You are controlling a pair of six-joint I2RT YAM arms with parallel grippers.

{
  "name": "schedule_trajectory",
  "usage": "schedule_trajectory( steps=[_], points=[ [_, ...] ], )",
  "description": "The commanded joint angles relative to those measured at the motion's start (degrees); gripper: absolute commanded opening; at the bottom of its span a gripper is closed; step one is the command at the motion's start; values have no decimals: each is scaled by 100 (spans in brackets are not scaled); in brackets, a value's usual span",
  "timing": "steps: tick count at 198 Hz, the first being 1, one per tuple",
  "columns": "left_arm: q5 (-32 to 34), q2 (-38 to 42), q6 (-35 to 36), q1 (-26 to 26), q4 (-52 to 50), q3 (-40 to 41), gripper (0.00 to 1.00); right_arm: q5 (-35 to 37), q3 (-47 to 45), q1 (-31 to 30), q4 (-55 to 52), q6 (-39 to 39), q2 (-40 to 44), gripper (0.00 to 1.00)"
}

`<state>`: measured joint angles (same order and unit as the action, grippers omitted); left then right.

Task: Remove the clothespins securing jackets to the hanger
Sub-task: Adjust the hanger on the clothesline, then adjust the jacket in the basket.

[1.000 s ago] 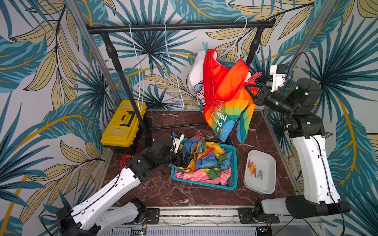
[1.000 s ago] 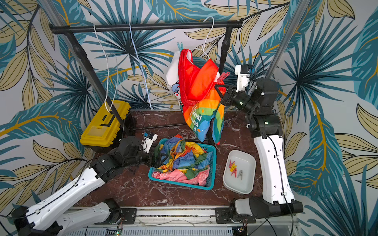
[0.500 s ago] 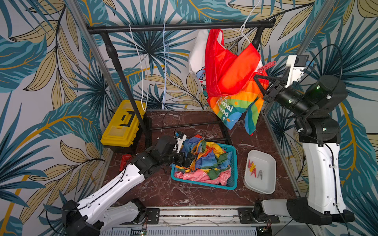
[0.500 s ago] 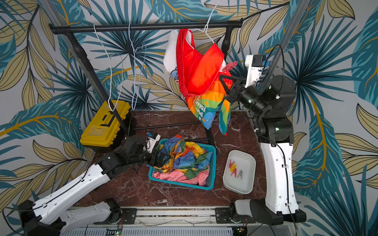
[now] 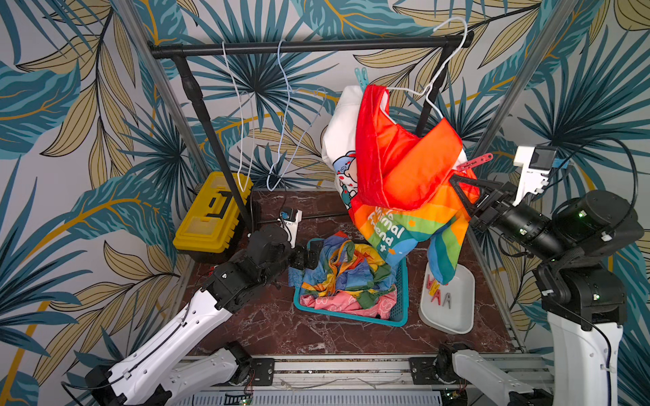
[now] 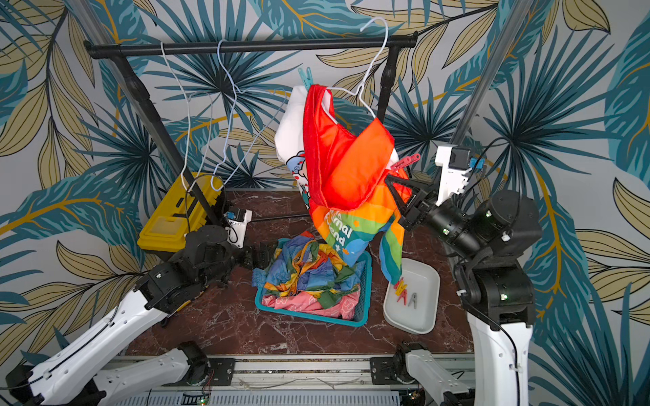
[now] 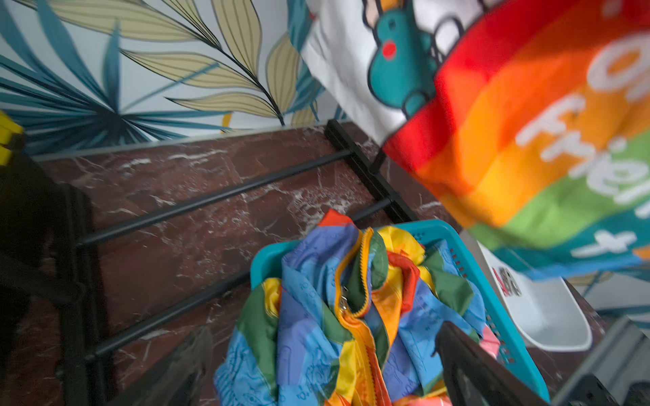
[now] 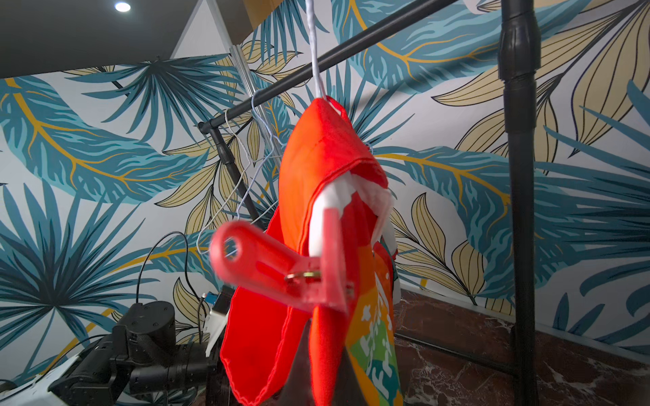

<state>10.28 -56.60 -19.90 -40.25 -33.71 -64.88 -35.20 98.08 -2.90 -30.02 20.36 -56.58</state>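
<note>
Below the black rail (image 5: 309, 47) (image 6: 246, 45), in both top views, the right gripper (image 5: 457, 186) (image 6: 390, 184) pinched the red-hooded jacket (image 5: 404, 168) (image 6: 348, 168) beside a red clothespin (image 5: 475, 162) (image 6: 404, 162). In the left wrist view, the left gripper (image 7: 322, 348) stood spread wide. In the right wrist view, the red clothespin (image 8: 281, 270) was clamped on the fabric.

Walls (image 5: 70, 105): leaf wallpaper, teal/tan on white, all round. Surface (image 5: 274, 330): dark red marble w/ white veins. Black garment rack (image 5: 334, 44) stands on it, bar high above left hand (image 5: 308, 256); yellow toolbox (image 5: 211, 218) near that hand. Ceiling (image 8: 70, 35) dark, spot light (image 8: 122, 6) on.
</note>
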Motion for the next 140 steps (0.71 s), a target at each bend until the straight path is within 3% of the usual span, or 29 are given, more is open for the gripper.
schedule_trajectory(
  steps=[1,32,60,99,140],
  points=[
    [868,20,57,93,207,-241,100,-19,-364,8,154,-46,311,0],
    [1106,-194,10,220,352,-444,100,-118,-1037,8,-31,-24,937,0],
    [915,-503,-106,516,538,-529,100,-386,-1464,7,-197,36,1372,0],
    [946,-1223,-309,1098,826,-706,100,-705,-1521,5,-630,-71,1651,0],
    [369,-1821,-450,1527,1179,-1029,100,-947,-1453,2,-1008,-212,1811,0]
  ],
)
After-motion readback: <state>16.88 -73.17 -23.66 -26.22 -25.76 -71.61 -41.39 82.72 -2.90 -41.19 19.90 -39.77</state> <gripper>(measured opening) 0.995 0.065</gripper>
